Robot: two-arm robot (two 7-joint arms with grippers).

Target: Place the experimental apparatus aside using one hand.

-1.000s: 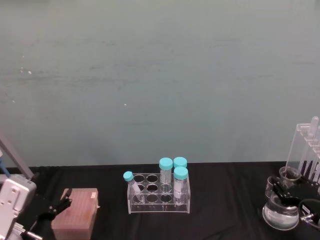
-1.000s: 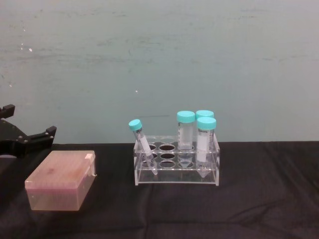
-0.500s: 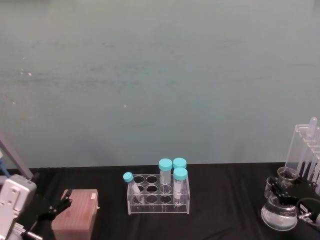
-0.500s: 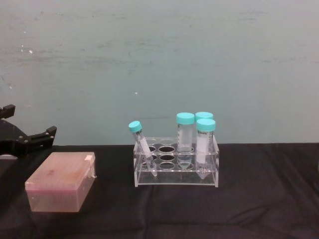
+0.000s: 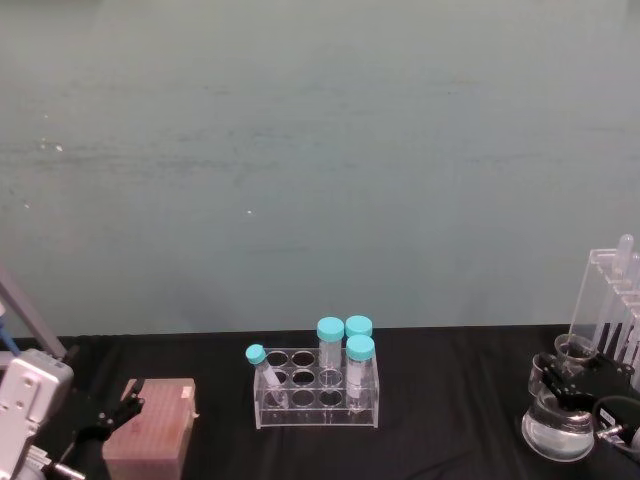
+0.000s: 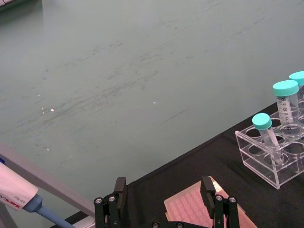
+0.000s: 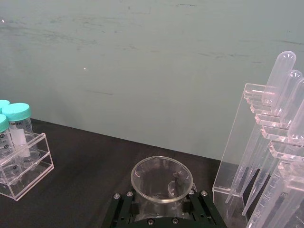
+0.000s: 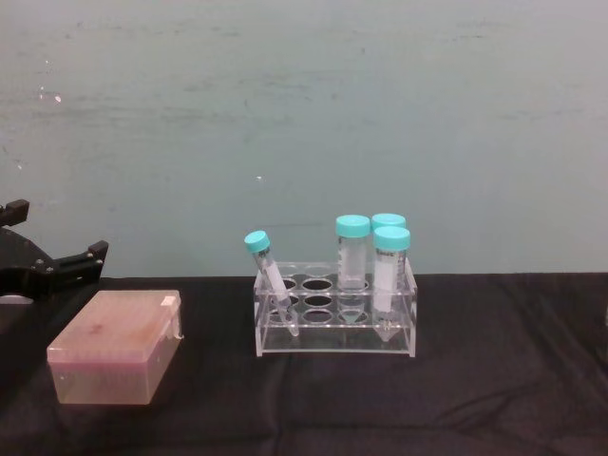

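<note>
Right gripper (image 7: 159, 216) sits at the table's right edge, jaws either side of the neck of the conical flask, which stands upright right in front of it. Looks closed on the glass, though contact itself is hard to see. The tall tube rack (image 7: 266, 156) is close behind. Left gripper (image 6: 164, 202) hangs open and empty far off, over the pink box (image 6: 199, 209).

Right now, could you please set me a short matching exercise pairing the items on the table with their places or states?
Things:
1. pink tip box
2. small teal-capped tube
3. conical flask
4. pipette rack

States:
A. leaning in the tube rack
B. by the left gripper
C. held at its neck by the right gripper
D. tall, beside the flask

Pairs: 1-B, 2-A, 3-C, 4-D
</note>
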